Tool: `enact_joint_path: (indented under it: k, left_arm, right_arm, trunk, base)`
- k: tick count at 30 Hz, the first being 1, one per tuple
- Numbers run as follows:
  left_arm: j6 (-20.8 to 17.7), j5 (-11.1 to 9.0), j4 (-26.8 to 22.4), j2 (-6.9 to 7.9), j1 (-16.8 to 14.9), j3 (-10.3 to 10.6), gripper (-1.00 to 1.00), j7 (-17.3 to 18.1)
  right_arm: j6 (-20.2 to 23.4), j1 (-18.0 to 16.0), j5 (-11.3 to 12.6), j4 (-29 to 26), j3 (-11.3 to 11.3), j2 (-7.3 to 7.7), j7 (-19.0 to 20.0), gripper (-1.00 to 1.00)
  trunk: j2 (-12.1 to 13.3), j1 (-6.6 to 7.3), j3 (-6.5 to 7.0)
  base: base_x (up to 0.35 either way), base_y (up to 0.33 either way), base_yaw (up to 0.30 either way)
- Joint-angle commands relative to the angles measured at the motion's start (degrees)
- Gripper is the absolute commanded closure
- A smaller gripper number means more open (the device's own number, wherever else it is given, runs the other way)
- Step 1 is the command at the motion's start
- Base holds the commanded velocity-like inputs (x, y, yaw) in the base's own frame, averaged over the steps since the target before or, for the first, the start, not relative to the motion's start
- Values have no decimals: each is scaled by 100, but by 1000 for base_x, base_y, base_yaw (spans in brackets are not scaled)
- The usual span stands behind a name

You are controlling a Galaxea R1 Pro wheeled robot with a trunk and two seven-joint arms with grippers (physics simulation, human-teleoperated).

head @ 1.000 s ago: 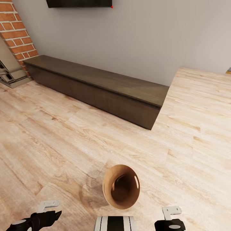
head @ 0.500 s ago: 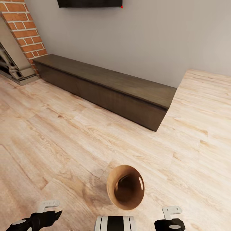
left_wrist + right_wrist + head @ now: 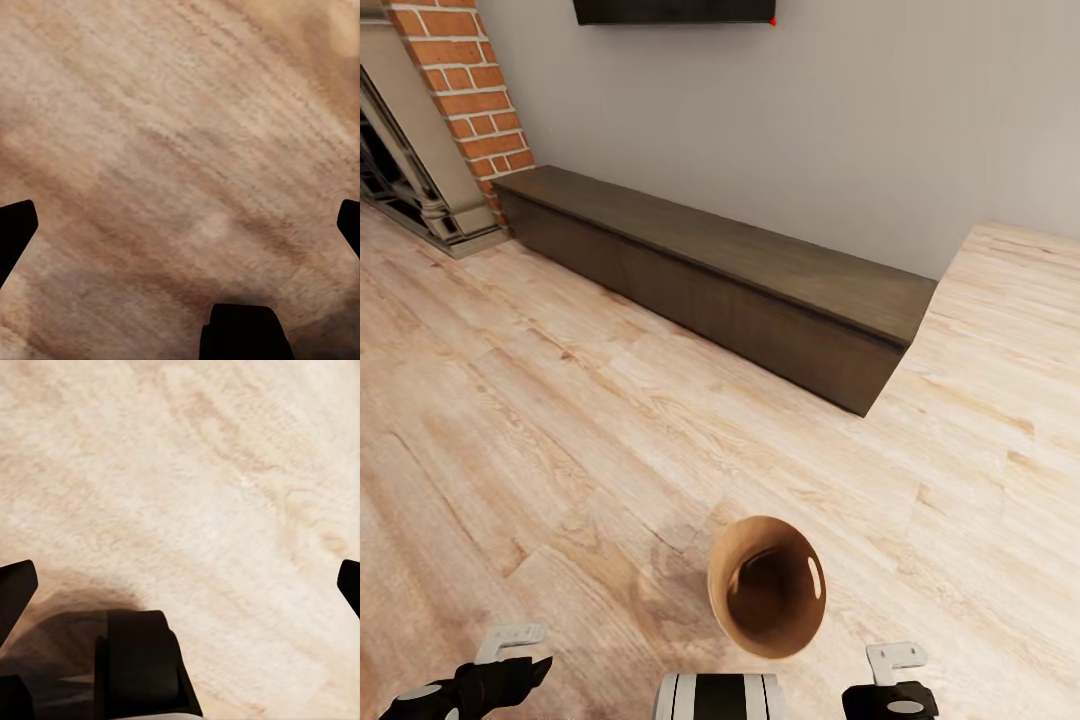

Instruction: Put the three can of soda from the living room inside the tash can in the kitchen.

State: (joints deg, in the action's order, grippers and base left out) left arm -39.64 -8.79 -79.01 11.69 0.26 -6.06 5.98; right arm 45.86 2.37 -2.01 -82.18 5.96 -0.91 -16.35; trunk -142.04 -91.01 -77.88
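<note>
You are looking down at the tash can, a brown bucket on the pale plank floor just ahead of your trunk, between your two arms; its mouth faces you and its inside looks bare. Beyond it the long dark bench runs along the grey wall, with the brick fireplace at its left end and the TV above. Your left gripper hangs over the floor with its fingertips far apart, holding nothing. Your right gripper is likewise spread wide and bare over the planks.
</note>
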Motion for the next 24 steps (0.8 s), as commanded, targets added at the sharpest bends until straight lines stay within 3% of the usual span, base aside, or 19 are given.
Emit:
enact_joint_path:
  k: [1, 7, 8, 17, 20, 24]
  left_arm:
    - [0, 0, 0, 0, 0, -2, -100, 0]
    - [0, -4, 0, 0, 0, -15, -100, 0]
    - [2, -7, 0, 2, 0, -23, -100, 0]
    - [48, -18, 25, 3, -3, -26, -100, 7]
    - [71, -37, 48, -2, -1, -33, -100, 9]
    - [86, -43, 52, -8, -3, -34, -100, 1]
  right_arm:
    - [6, 0, 2, 0, -3, -1, 0, -100]
    - [229, 0, 26, -79, -22, 14, 10, -100]
    - [292, 0, 37, -465, 0, 24, 15, -100]
    - [252, 3, 42, -773, 34, -17, 72, -100]
    - [268, -30, 37, -795, 38, -29, 511, -100]
    - [258, -55, 34, -799, 37, -20, 770, -100]
  trunk:
    - [0, 0, 0]
    - [0, 0, 0]
    - [0, 0, 0]
    - [0, 0, 0]
    - [0, 0, 0]
    - [0, 0, 0]
  base:
    - [0, 0, 4]
    - [0, 0, 1]
    - [0, 0, 0]
    - [0, 0, 0]
    - [0, 0, 0]
    - [0, 0, 0]
